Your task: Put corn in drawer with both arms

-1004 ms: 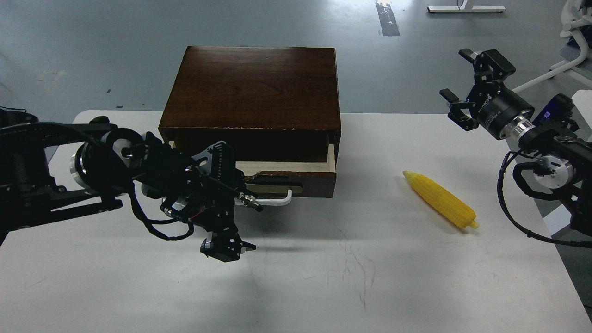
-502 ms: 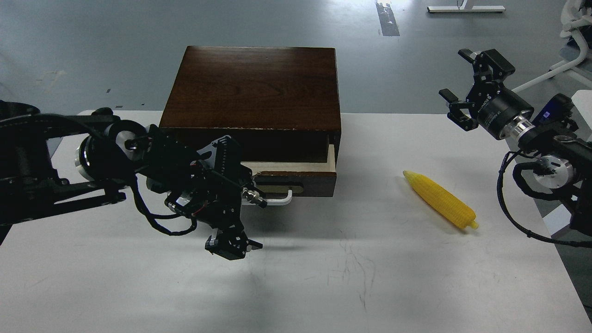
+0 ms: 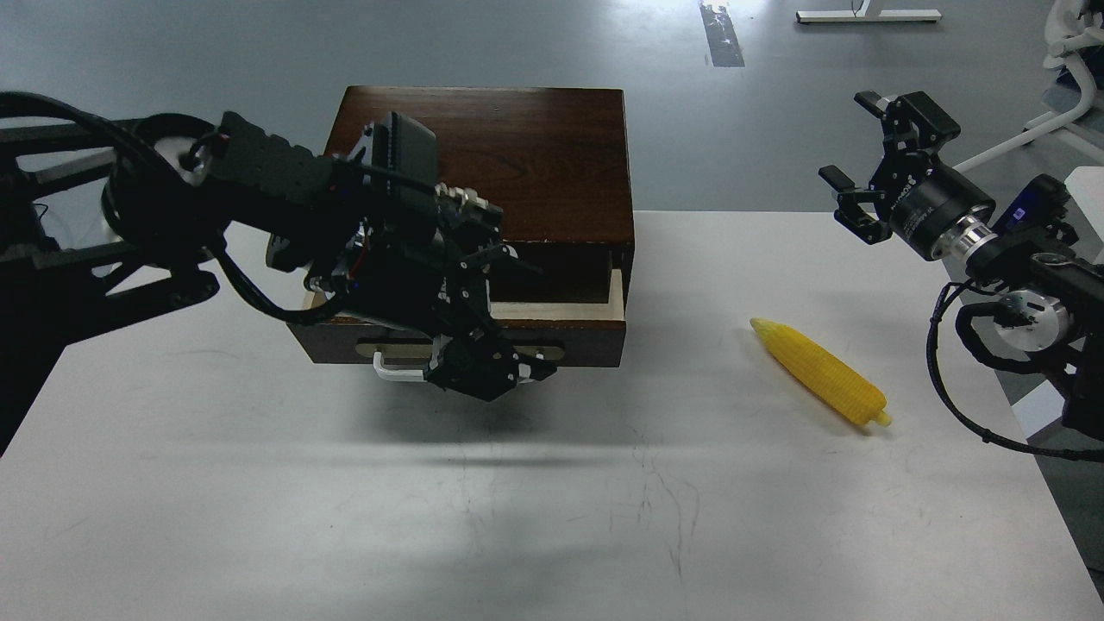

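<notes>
The corn (image 3: 819,373) lies on the white table (image 3: 259,517), right of the box, tip pointing to the far left. The dark brown box (image 3: 526,155) stands at the table's back. Its drawer (image 3: 586,341) is pulled out a little, showing a strip of pale wood. My left gripper (image 3: 487,369) hangs in front of the drawer's white handle (image 3: 388,373) and covers its middle. Its dark fingers cannot be told apart. My right gripper (image 3: 862,155) is open and empty, held high beyond the corn at the table's far right.
The left arm's wrist and cables (image 3: 388,224) cover the box's left front part. A white frame (image 3: 1061,112) stands off the table at the far right. Grey floor lies behind the table.
My left arm has risen and swung right, from low over the table before the box to the drawer's handle. The drawer's left end now shows. Right arm and corn have not moved.
</notes>
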{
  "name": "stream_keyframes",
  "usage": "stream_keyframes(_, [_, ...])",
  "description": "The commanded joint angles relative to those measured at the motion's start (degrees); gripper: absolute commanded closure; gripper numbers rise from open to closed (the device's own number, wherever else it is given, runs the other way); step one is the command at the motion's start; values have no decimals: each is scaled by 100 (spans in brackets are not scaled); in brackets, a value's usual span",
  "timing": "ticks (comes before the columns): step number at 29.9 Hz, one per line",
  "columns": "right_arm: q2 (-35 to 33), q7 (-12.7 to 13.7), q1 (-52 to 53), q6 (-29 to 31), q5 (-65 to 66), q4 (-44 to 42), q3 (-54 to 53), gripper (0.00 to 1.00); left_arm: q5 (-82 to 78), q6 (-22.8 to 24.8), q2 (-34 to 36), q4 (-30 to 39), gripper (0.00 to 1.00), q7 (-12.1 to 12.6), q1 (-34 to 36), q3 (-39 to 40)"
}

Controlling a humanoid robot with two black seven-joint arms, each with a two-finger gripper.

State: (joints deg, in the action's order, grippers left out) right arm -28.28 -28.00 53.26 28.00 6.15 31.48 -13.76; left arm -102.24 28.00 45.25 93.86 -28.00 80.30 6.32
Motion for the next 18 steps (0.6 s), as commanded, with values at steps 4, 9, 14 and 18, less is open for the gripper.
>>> stream_keyframes(4, [-20,0,9,0,-9,-72,-39,0,2940,0,809,-508,1,0,-76,669])
stream_keyframes(9, [-11,0,18,0,-35,-72,-74,0,5541,0,1275,-1324,1,0,-382,643])
stream_keyframes(14, [-169,0,0,0,-44,-37,-171,0,7663,0,1390,-1879,1,0,-1051,660])
stream_keyframes(18, [-178,0,0,0,-44,-45,-110,0,9068,0,1504,-2134,1,0,-1682,660])
